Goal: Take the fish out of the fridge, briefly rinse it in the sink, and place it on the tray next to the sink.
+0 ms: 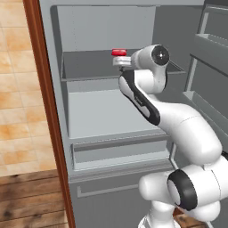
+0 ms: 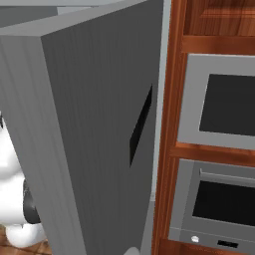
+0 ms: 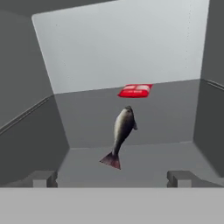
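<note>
The fridge stands open with pale shelves. On its upper shelf lies the fish, slim and dark grey with a reddish forked tail pointing toward the hand. My gripper is open, its fingertips wide apart at the shelf's front, short of the fish's tail and not touching it. In the left base view the arm reaches into the upper shelf and the hand hides the fish. The sink and the tray are out of view.
A flat red packet lies at the back of the same shelf, beyond the fish, also seen as a red packet beside the hand. The open fridge door blocks the right base view. Door bins hang to the right.
</note>
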